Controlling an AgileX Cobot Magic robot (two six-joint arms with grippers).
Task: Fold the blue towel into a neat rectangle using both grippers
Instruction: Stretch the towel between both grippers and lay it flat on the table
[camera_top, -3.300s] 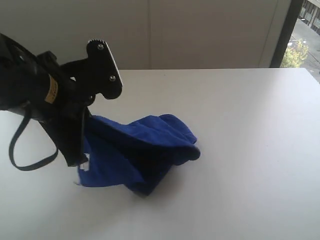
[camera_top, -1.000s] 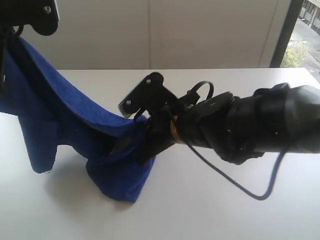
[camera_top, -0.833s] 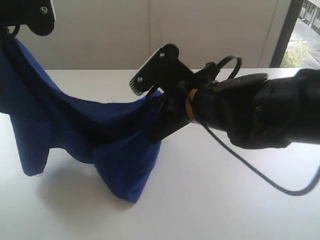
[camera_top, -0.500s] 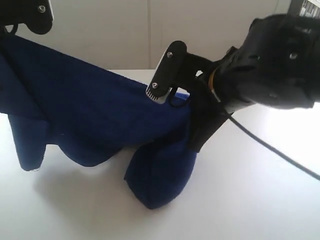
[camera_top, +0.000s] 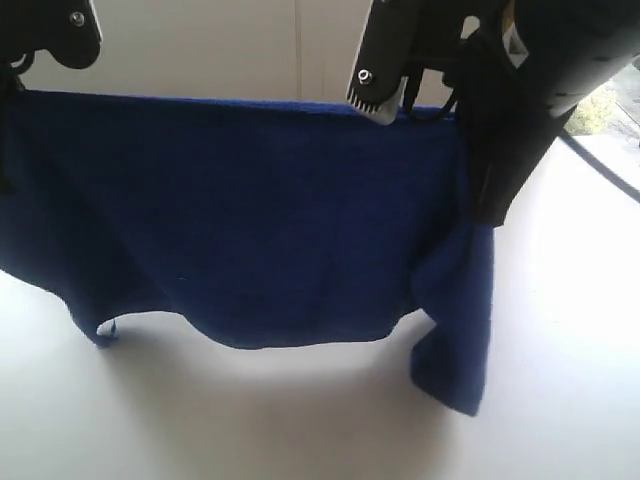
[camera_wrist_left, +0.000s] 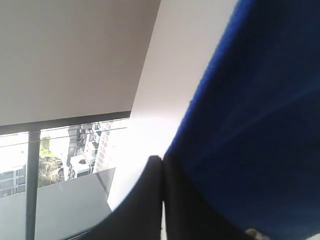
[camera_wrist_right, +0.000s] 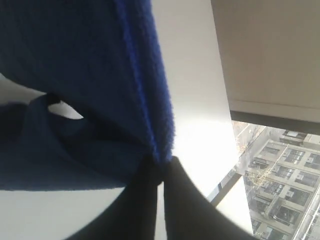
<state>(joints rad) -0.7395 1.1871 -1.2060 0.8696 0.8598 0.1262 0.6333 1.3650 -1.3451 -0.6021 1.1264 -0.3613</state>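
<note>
Up comes my right gripper (camera_wrist_right: 160, 167), and the blue towel (camera_top: 250, 220) now hangs stretched wide between both arms, lifted off the white table (camera_top: 560, 400). My left gripper (camera_wrist_left: 162, 162) is clamped tight on one top corner, my right pinches the other. One lower corner droops lowest.

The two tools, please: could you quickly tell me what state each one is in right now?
Left tool: closed, gripping the upper edge of the blue towel.
Right tool: closed, gripping the same upper edge at its other end.
</note>
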